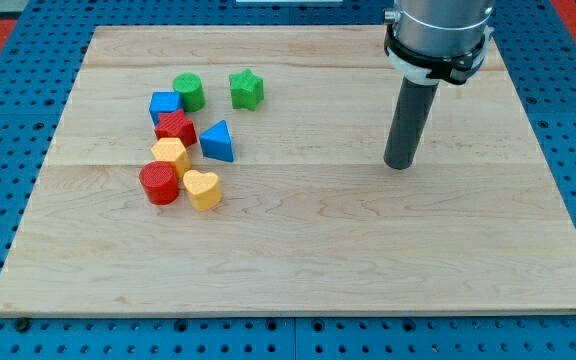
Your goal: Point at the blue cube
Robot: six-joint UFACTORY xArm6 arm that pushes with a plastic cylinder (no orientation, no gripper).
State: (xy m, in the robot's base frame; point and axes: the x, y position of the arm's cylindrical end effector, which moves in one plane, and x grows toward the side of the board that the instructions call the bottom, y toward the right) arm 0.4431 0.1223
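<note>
The wooden board (298, 270) lies bare along the view's bottom and across its right half. On its left, from near to far, sit a yellow heart (202, 189), red cylinder (159, 183), yellow hexagon (171, 154), blue triangle (217, 141), red block (176, 129), blue cube (165, 104), green cylinder (188, 91) and green star (247, 88). My tip (399, 164), a bare rod with no jaws, stands well apart to the cube's right, touching no block.

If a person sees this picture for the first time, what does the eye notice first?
First, the dark rod with my tip standing alone right of centre on the wooden board. Then the bright cluster at the view's left: blue cube, green cylinder, green star, far from my tip.
</note>
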